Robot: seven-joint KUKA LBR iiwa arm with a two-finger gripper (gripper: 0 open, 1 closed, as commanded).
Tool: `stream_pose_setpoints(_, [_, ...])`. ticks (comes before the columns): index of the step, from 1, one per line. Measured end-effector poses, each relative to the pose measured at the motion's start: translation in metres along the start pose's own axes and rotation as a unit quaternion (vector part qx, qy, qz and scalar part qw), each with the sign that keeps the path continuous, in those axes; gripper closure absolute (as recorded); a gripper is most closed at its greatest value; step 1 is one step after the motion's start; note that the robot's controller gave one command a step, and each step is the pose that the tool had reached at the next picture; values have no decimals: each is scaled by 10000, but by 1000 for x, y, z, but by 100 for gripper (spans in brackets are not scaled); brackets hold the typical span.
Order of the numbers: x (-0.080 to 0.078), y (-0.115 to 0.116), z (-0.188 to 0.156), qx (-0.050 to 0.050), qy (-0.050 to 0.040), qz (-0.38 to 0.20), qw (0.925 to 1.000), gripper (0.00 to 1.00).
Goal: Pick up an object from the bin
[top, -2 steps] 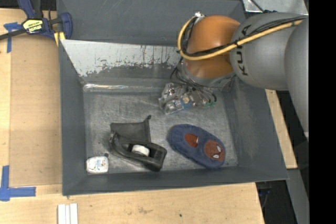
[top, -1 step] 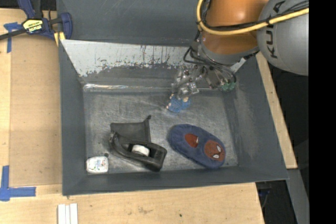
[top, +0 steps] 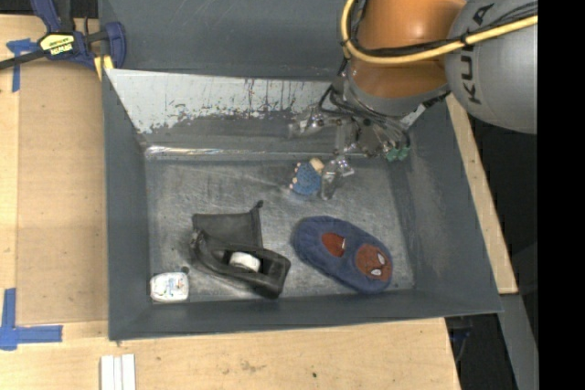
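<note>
My gripper hangs low under the orange-covered wrist, near the bin's back right. Just left of its tip, touching or nearly touching it, lies a small blue thing with a cream-coloured bit on top; I cannot tell whether it is held. In front of the gripper, on the bin floor, rests a dark blue oval plush piece with two red-brown spots. A black tape dispenser with a white roll lies at the front middle, left of the plush piece.
A small white thing sits in the front left corner. The sloped back wall rises close behind the gripper, and the right wall stands close beside it. Bare floor lies at the left and middle.
</note>
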State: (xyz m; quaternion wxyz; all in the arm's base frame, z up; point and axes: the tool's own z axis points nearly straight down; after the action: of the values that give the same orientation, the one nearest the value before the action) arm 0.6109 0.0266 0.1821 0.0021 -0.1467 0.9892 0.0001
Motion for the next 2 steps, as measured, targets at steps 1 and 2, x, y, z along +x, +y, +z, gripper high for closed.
stream_pose_setpoints(1, [-2,-24,67,-1,26,979,9952,0])
stream_pose_setpoints(2, [-7,-36,108,4,-15,31,10000,0])
